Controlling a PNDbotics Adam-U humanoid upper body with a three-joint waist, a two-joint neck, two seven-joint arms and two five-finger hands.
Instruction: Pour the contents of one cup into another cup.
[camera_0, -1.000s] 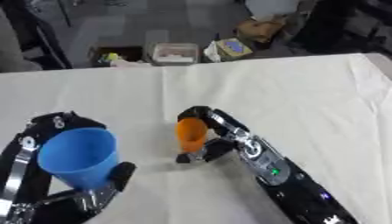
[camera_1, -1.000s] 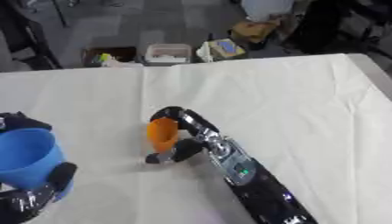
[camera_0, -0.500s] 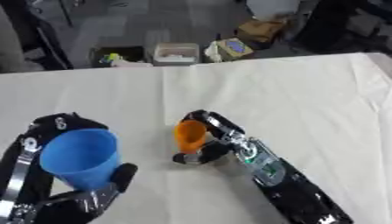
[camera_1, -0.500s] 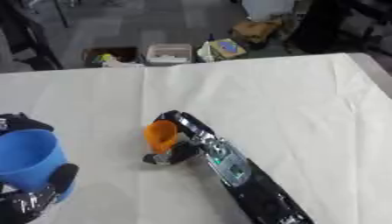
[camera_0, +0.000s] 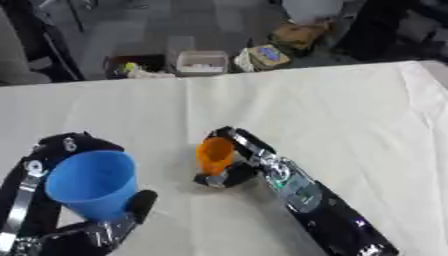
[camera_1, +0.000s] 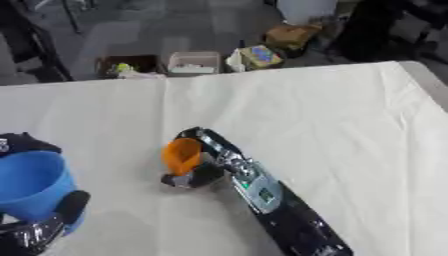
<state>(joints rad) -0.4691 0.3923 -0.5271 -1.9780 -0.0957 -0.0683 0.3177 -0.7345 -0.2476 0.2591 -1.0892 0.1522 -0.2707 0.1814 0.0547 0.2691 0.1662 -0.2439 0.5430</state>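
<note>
A large blue cup (camera_0: 92, 184) is held in the air at the lower left, with my left hand (camera_0: 83, 228) curled round it from behind and below. Near the middle of the white table (camera_0: 350, 110) my right hand (camera_0: 234, 165) is wrapped around a small orange cup (camera_0: 213, 153). The orange cup is tilted, its open mouth facing up and to the left. Its base is hidden behind my thumb and fingers. A gap of bare cloth separates the two cups. I can see inside the orange cup, and it looks empty.
Beyond the table's far edge, on the floor, are a white box (camera_0: 202, 62), a dark bin (camera_0: 133, 66), a brown bag (camera_0: 298, 36) and a pale container (camera_0: 310, 8). The table's right edge (camera_0: 430, 75) runs along the upper right.
The orange cup and my right hand sit slightly lower and more to the left than a second ago. The blue cup in my left hand has barely shifted.
</note>
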